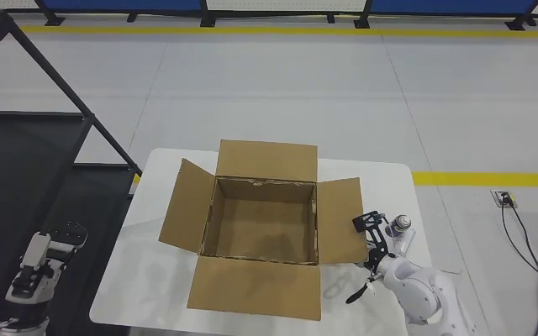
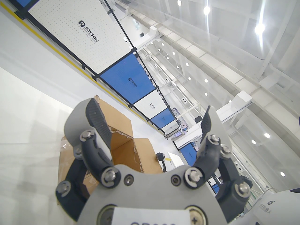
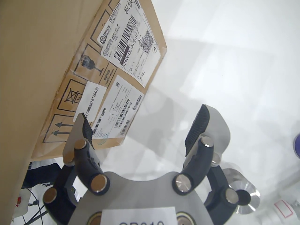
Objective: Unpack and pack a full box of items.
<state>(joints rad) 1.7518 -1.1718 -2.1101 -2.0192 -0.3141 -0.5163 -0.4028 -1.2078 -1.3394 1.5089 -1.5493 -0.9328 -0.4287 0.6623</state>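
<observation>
Well left of the box (image 1: 261, 223), beyond the table (image 1: 160, 277) edge, the left end effector (image 2: 150, 108) has its fingers spread wide, holding nothing and aimed up past the box's flaps. The box sits mid-table with all four flaps folded out, and from above its bare cardboard floor shows. The right wrist view gives an outer face with shipping labels (image 3: 131, 43). Just right of the box, the right end effector (image 3: 143, 114) hangs open, gripping nothing

Brown cardboard box (image 1: 261, 227), white table (image 1: 139, 270), grey right pincer (image 3: 142, 114) with black ribbed pads (image 3: 196, 125).
</observation>
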